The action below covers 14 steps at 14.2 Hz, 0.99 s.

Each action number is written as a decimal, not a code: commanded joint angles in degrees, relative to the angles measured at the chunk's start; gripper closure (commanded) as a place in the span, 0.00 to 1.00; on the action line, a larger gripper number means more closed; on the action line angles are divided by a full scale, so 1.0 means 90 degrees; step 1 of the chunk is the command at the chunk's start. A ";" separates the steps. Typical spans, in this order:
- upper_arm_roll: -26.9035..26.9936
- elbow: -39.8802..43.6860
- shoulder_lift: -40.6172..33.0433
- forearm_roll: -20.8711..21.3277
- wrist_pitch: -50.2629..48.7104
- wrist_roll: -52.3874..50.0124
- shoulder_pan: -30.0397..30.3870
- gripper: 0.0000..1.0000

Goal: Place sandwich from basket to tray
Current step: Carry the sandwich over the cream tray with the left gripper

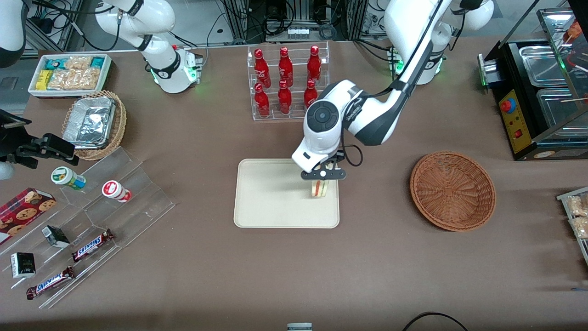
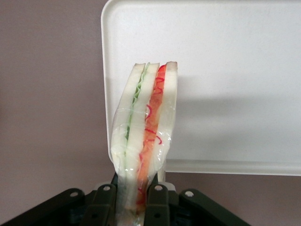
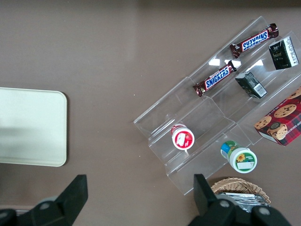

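Black two-finger gripper [image 1: 323, 180] clamps the plastic-wrapped triangular sandwich [image 1: 320, 188] above the flat cream rectangular tray [image 1: 271, 202]; bare tray surface under the jaws. Nearest obstacle: clear acrylic rack of red bottles [image 1: 287, 80], well clear.

Even overhead light is filling the front view, keeping the brown surface [image 1: 193, 276] bright and crisp. The working arm is casting a soft shadow over the tray [image 1: 271, 202], and the basket [image 1: 452, 191] is throwing a faint one beside itself. The hand [image 1: 323, 175] is showing as a dark, sharp shape in the wrist view, while the sandwich [image 2: 146, 136] wrap is glinting and the pale tray is washing out.
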 commanded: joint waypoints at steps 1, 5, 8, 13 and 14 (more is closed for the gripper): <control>0.0109 0.0295 0.0399 0.0372 0.0132 -0.0205 -0.0164 0.76; 0.0118 0.0325 0.0684 0.0559 0.0524 -0.0548 -0.0212 0.75; 0.0148 0.0471 0.0869 0.0559 0.0670 -0.0548 -0.0193 0.75; 0.0148 0.0852 0.1182 0.0686 0.0671 -0.1064 -0.0193 0.74; 0.0148 0.0862 0.1221 0.0725 0.0680 -0.1123 -0.0193 0.71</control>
